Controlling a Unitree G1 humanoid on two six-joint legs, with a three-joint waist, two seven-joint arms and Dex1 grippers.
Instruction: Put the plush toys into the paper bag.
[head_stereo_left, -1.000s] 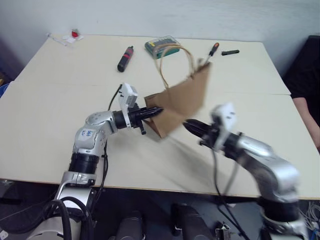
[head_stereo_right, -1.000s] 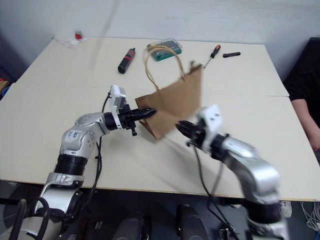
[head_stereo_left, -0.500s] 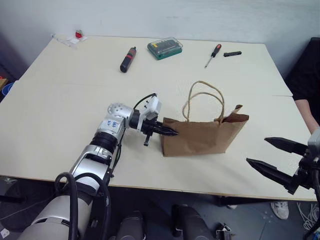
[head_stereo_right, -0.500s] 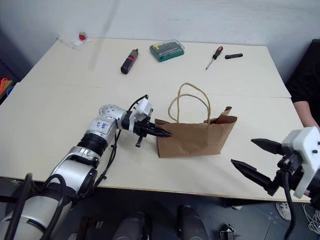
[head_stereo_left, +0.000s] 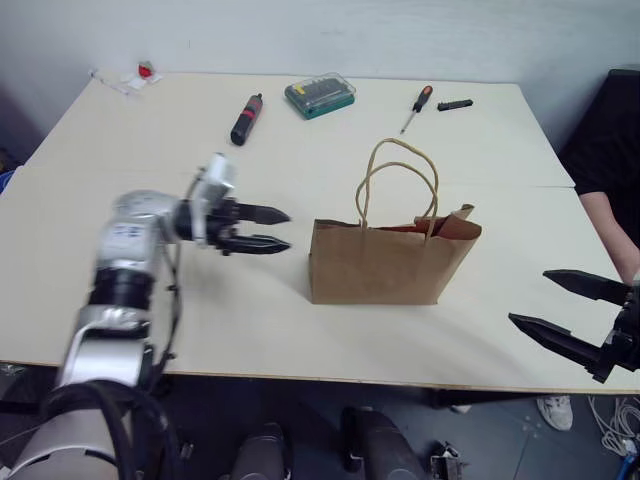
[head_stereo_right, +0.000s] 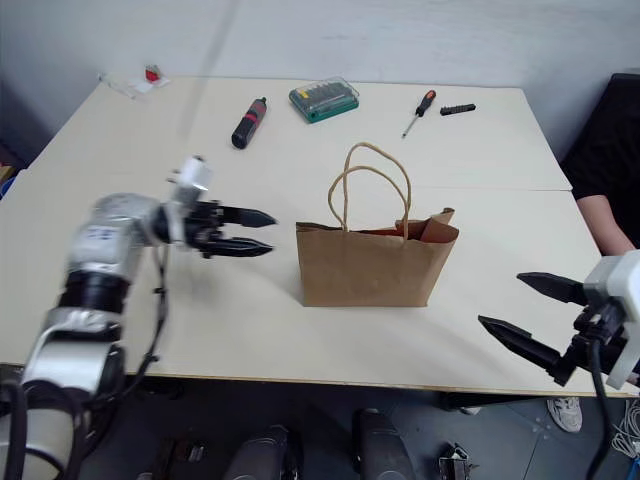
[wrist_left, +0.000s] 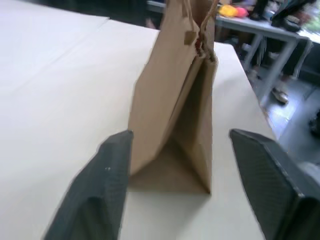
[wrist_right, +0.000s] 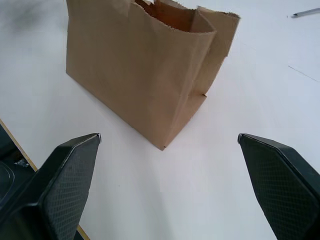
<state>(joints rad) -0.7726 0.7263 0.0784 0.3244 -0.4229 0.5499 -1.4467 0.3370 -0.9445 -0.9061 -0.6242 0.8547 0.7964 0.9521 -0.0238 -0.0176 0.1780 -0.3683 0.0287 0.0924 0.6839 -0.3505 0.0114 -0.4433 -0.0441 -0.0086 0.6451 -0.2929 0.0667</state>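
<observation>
Head view, paper bag (head_stereo_left: 385, 262): stands upright near the middle of the table (head_stereo_left: 150, 290), its cord handles (head_stereo_left: 398, 185) raised; a strip of red shows just inside the mouth, possibly one of the plush toys, though it is too little to be sure.
Head view, left gripper (head_stereo_left: 268, 229): released, fingers spread, pointing at the bag's narrow side and apart from it.
Head view, right gripper (head_stereo_left: 568, 311): wide open beside the table's near right edge, well apart from the bag, holding nothing.
Head view, far edge: a red-and-black tool (head_stereo_left: 247, 118), a green bit case (head_stereo_left: 320, 96), a screwdriver (head_stereo_left: 415, 106) and a small black piece (head_stereo_left: 454, 104).
Head view, right border: a person's arm (head_stereo_left: 612, 235).
Left wrist view: bag's folded end between the two parted fingers (wrist_left: 100, 195), untouched.
Right wrist view: bag ahead, mouth open, fingers (wrist_right: 65, 180) far apart on either side.
</observation>
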